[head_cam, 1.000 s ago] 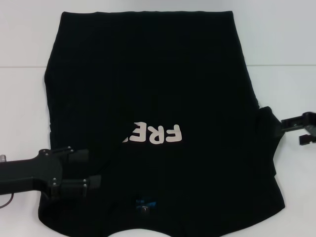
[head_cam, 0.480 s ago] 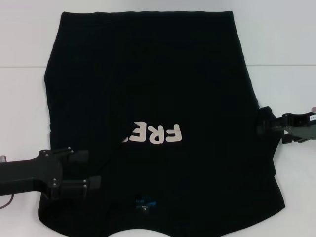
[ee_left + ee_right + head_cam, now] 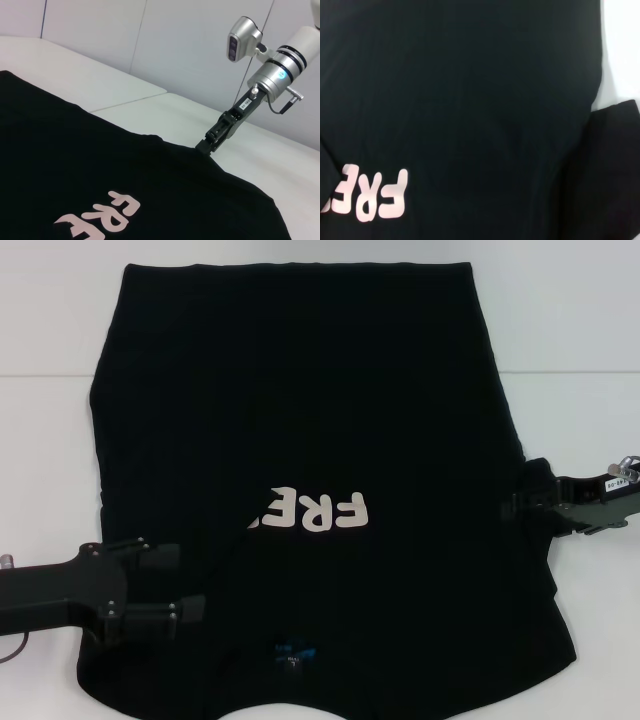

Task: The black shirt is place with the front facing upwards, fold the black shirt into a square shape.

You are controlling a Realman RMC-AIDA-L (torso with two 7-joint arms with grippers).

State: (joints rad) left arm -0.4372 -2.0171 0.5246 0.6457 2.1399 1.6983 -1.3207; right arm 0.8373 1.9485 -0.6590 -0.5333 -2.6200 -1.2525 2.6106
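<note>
The shirt (image 3: 300, 420) is spread on the table (image 3: 50, 320). The left gripper (image 3: 190, 583), spread wide, is seen at 8 o'clock; the right gripper (image 3: 520, 502), at 3 o'clock, cannot be judged.

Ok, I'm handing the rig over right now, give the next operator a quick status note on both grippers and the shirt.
Left gripper: open, over the black shirt at its left sleeve side, near the collar end.
Right gripper: at the shirt's right sleeve edge, low on the cloth.
Shirt: flat on the white table, front up, lettering partly covered by a fold from the left.
Done: left side appears folded in.
Left: right side, then fold to a square.
</note>
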